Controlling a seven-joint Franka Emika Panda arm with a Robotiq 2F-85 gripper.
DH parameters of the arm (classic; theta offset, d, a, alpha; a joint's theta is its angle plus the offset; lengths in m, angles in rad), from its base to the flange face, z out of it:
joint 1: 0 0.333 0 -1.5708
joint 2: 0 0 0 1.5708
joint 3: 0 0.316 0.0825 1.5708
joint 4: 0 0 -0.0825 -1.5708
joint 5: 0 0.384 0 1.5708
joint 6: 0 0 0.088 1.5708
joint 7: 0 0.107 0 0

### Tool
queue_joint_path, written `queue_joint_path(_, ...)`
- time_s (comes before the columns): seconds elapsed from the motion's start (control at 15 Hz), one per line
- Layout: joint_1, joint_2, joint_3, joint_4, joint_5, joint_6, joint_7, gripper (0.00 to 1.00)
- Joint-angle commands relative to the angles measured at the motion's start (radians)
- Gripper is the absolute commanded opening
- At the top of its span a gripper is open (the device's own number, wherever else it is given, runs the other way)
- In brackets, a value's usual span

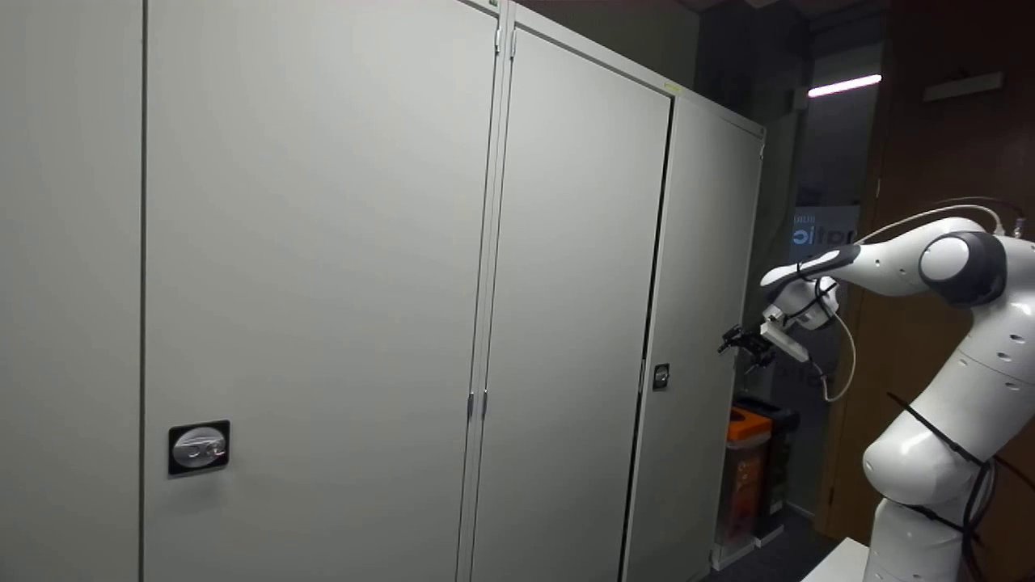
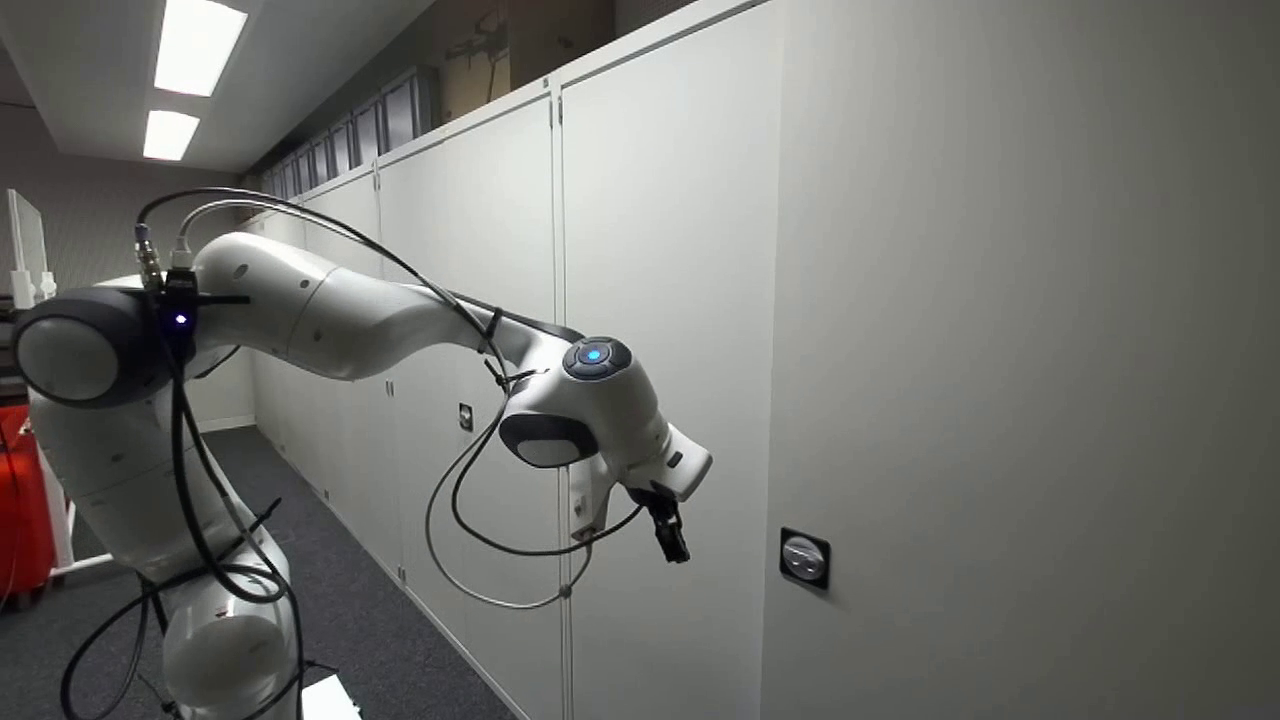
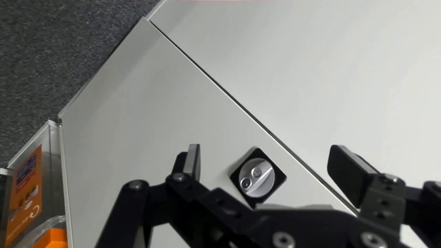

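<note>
The arm (image 2: 355, 325) is arching outward, its wrist (image 2: 610, 430) tilting downward before the pale cabinet (image 2: 670, 250). The tool (image 3: 266, 151) is holding its fingers (image 3: 192, 162) wide apart; between them, in the wrist view, a round silver latch (image 3: 257, 177) is sitting on a door (image 3: 155, 103).

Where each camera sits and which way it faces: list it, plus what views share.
An exterior view stands before tall pale-grey metal cabinets, looking obliquely along them; white jointed arm and black two-fingered gripper show.
An exterior view beside the arm looks along the cabinets toward glowing rectangular ceiling lights; arm and gripper show.
The wrist view rides on the arm, facing a round silver handle on a square black plate; the open gripper shows.
Both exterior views share arm and gripper from roughly opposite sides.
</note>
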Motion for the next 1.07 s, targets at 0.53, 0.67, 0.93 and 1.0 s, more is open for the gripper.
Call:
queue_joint_path(0.53, 0.003, 0.094, 0.041, 0.005, 0.254, 0.072, -0.119, 1.00)
queue_joint_path(0.67, 0.003, 0.094, 0.042, 0.005, 0.254, 0.072, -0.119, 1.00)
queue_joint_path(0.93, 0.003, 0.094, 0.042, 0.005, 0.254, 0.072, -0.119, 1.00)
queue_joint_path(1.0, 0.003, 0.094, 0.042, 0.005, 0.254, 0.072, -0.119, 1.00)
